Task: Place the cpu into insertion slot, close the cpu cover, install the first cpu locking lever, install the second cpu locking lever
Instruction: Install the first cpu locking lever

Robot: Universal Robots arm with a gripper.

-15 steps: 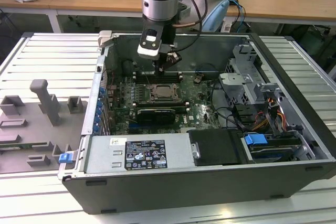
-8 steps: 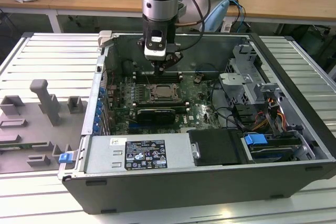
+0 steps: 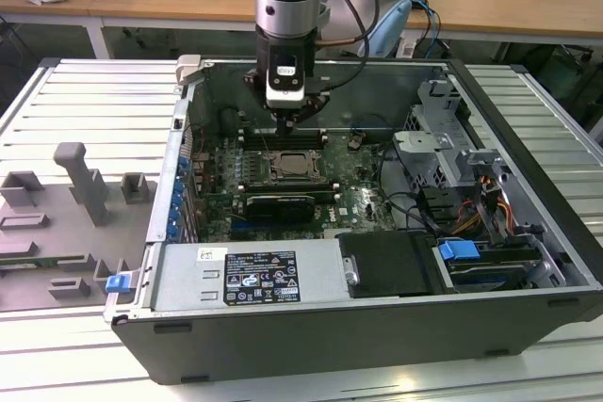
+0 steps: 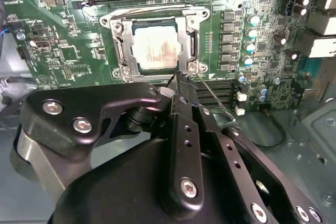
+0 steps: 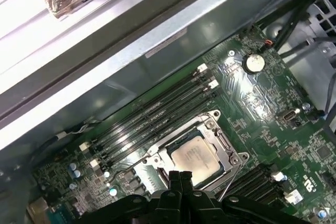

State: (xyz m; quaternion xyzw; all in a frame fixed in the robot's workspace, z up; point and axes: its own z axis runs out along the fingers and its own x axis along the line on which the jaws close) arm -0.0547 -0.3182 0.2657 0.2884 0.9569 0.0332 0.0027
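Observation:
The cpu (image 4: 154, 48) (image 5: 197, 158), pale and silvery, lies flat in the insertion slot (image 3: 294, 168) on the green board. The cpu cover (image 4: 118, 40) (image 5: 223, 144) lies down around it as a metal frame. My gripper (image 3: 294, 121) (image 4: 180, 78) (image 5: 181, 174) hangs just above one edge of the socket, its black fingers pressed together with nothing between them. A thin wire locking lever (image 4: 215, 98) (image 5: 230, 183) runs slanting beside the fingertips, off that same socket edge. I cannot tell whether the tips touch it.
Long black memory slots (image 5: 157, 114) flank the socket on both sides. A long black card (image 3: 278, 204) lies in front of it. The grey power supply (image 3: 245, 275), drive cage (image 3: 443, 138) and cables (image 3: 471, 204) crowd the open case (image 3: 528, 101).

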